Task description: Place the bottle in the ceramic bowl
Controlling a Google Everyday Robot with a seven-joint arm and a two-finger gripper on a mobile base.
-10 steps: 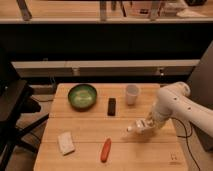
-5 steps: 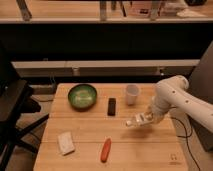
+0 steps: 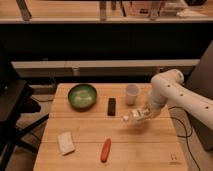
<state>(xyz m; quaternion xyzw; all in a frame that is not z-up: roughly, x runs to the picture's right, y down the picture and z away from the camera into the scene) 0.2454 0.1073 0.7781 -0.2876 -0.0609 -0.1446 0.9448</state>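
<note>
The green ceramic bowl (image 3: pixel 82 95) sits at the back left of the wooden table (image 3: pixel 90 132). The small white bottle (image 3: pixel 131 117) with a yellowish label lies sideways in my gripper (image 3: pixel 142 115), held a little above the table right of centre, just below the white cup. The white arm (image 3: pixel 172 92) reaches in from the right. The bottle is well to the right of the bowl, with a black object between them.
A white cup (image 3: pixel 132 93) stands at the back right. A black rectangular object (image 3: pixel 111 106) lies at the centre. An orange carrot-like stick (image 3: pixel 105 149) lies near the front. A pale sponge-like block (image 3: pixel 65 142) lies at front left. A dark chair stands at left.
The gripper with the bottle has risen off the table and moved left and toward the back, nearer the cup.
</note>
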